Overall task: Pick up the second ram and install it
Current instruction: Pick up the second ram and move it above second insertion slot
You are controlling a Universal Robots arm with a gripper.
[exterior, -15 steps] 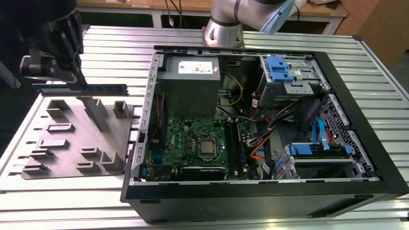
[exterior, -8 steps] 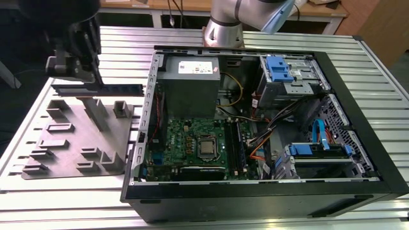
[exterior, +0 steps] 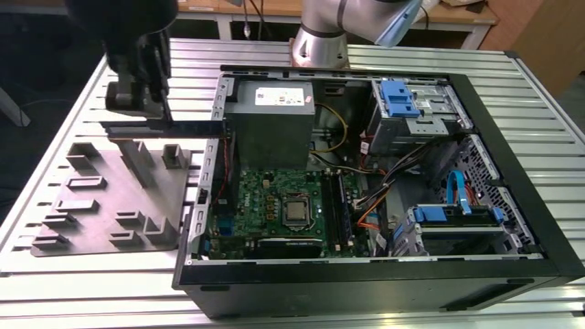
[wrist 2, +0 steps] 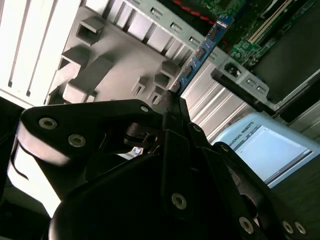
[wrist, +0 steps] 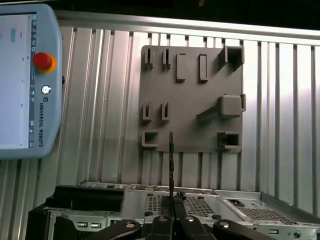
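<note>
The second ram [exterior: 169,128] is a long, thin, dark stick held level above the table, between the grey holder plate [exterior: 109,199] and the open computer case [exterior: 512,157]. My gripper [exterior: 144,118] is shut on it from above, near the stick's middle. In the second wrist view the ram [wrist 2: 202,50] shows as a blue board with black chips reaching out from my gripper [wrist 2: 172,102]. The first wrist view shows the ram [wrist: 171,160] edge-on, clamped in my gripper [wrist: 172,212]. Long black slot strips [exterior: 336,205] lie on the green motherboard [exterior: 270,202].
A grey power-supply box [exterior: 270,127] sits inside the case above the motherboard, with drive cages [exterior: 412,103] and cables on the exterior view's right. The holder plate [wrist: 190,100] carries several raised brackets. A teach pendant [wrist: 25,80] lies on the slatted table [exterior: 55,137].
</note>
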